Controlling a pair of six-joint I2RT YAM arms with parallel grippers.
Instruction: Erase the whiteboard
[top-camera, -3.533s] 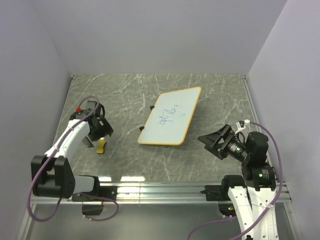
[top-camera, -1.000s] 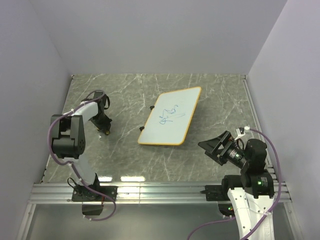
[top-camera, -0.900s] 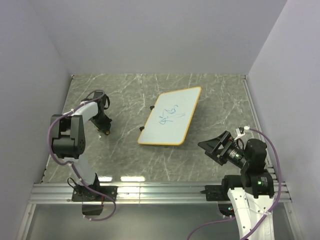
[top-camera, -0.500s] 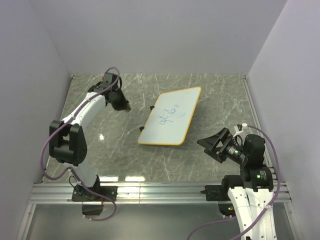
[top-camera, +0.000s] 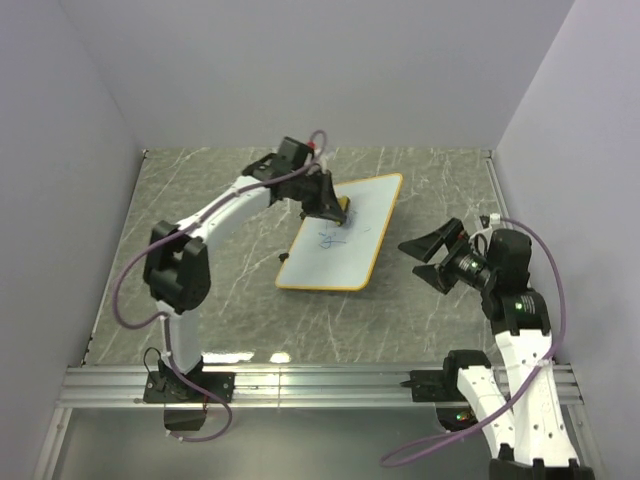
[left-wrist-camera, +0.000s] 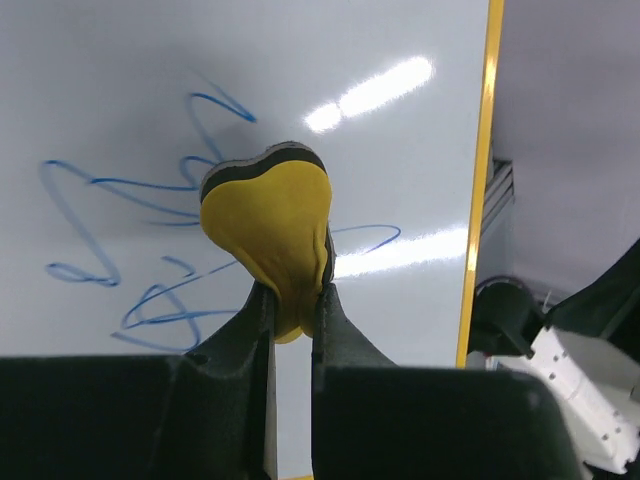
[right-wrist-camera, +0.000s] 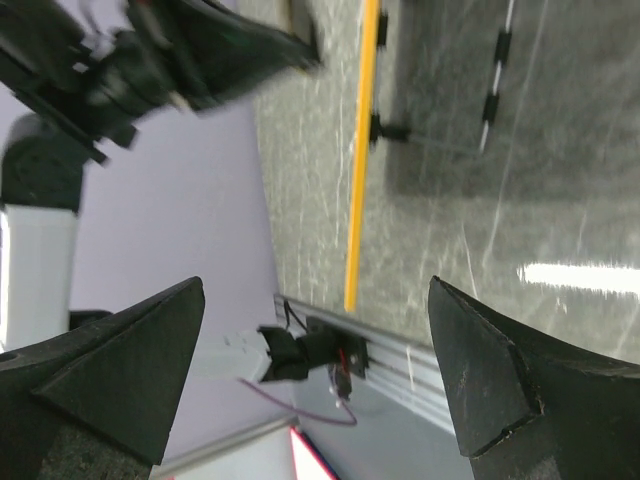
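The left pincer (left-wrist-camera: 292, 296) pinches a yellow eraser (left-wrist-camera: 268, 215) over the blue scribbles (left-wrist-camera: 140, 195) on the whiteboard (top-camera: 352, 255) propped at a slant mid-table (top-camera: 200, 290), poised to wipe, while the right pincer (top-camera: 427, 258) hangs spread alongside, clear

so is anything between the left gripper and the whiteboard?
Nothing visible besides the tool itself. The left gripper is shut on a yellow eraser, which sits right over the blue scribbles on the whiteboard. Whether the eraser touches the board I cannot tell.
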